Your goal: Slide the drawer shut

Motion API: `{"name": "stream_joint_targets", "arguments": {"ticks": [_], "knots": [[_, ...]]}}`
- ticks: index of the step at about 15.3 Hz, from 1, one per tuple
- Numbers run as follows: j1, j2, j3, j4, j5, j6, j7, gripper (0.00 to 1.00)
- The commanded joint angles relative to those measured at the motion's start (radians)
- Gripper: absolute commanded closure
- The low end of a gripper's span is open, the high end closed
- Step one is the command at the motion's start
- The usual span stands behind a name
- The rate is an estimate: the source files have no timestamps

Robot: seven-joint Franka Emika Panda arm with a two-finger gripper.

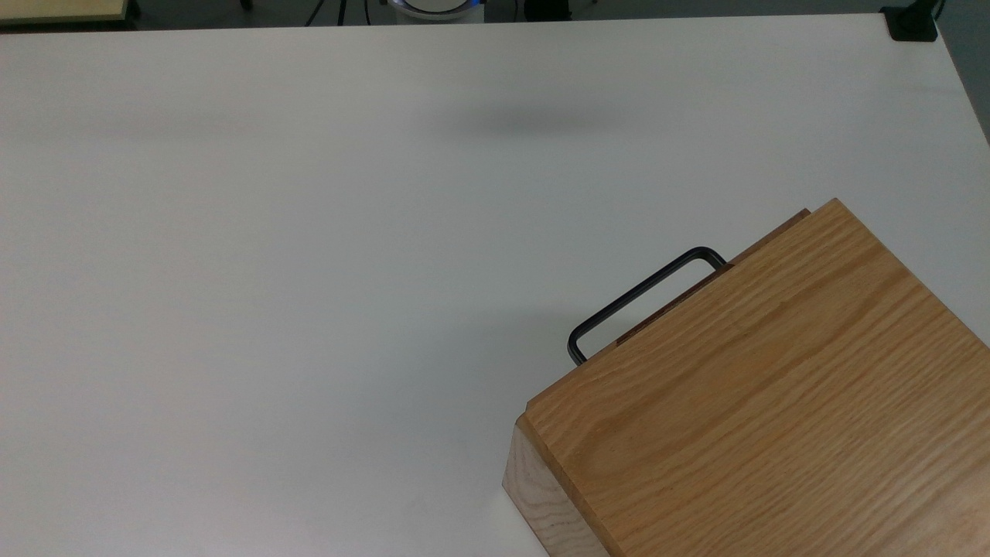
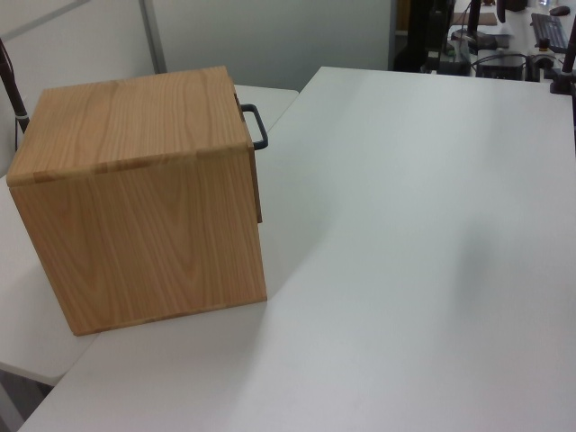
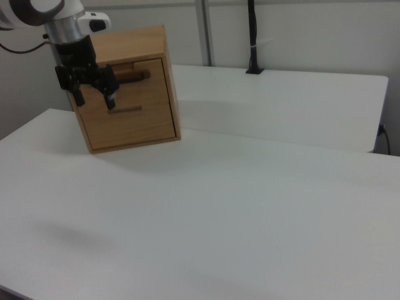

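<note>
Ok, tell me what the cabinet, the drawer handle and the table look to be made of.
Cabinet: wood or wood veneer, going by the oak-like grain running across its top and side; matte, pale honey finish.
Drawer handle: probably metal, a thin black bent bar with a slight sheen.
Table: smooth, matte white top, likely laminate or painted board; the look does not settle which.

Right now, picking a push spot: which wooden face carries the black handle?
The drawer front, facing the hand; the cabinet top and side are bare.
</note>
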Motion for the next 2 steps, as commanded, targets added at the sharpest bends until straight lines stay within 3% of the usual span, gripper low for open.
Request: {"name": "stream_joint_targets", "arguments": {"ticks": [1,2], "knots": [[-0.002,-0.016,-0.006,-0.026,0.024,0.029,-0.023,0.0],[-0.002,-0.016,-0.006,-0.026,0.024,0.031,-0.024,0.0]]}}
